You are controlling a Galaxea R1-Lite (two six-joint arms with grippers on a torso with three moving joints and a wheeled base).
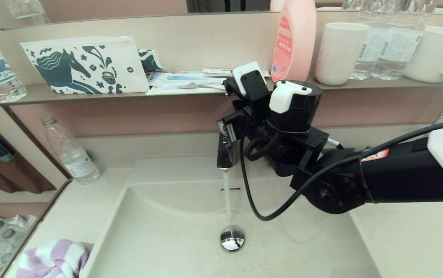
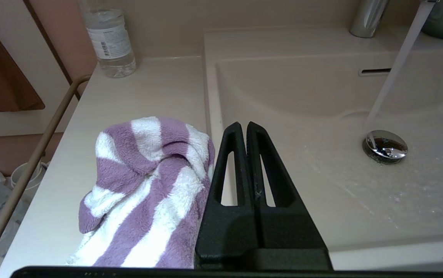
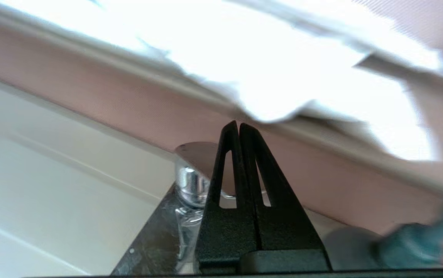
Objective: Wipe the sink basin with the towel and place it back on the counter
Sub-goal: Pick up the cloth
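Showing the faucet step that comes ahead of the wipe: nearest, the left gripper (image 2: pixel 243 127), its two black fingers pressed together on nothing, hangs over the basin's rim. Just beside its fingers lies the small purple-and-white striped terry towel (image 2: pixel 144 193), bunched on the smooth beige counter (image 2: pixel 152 88). Beyond the fingertips opens the wide rectangular beige sink basin (image 2: pixel 322 170), wet, with the chrome round drain plug (image 2: pixel 384 144) under a running stream of water (image 1: pixel 226 200).

Farther off, the right gripper (image 3: pixel 239 125), fingers likewise together and empty, sits at the chrome faucet (image 3: pixel 192 177) below the narrow grey-brown shelf (image 1: pixel 90 94).

Judgement: the right gripper should press the lever with a short, controlled push to stop the flow. Then the left fingers should part, shift sideways over the towel's raised fold and pinch it there.
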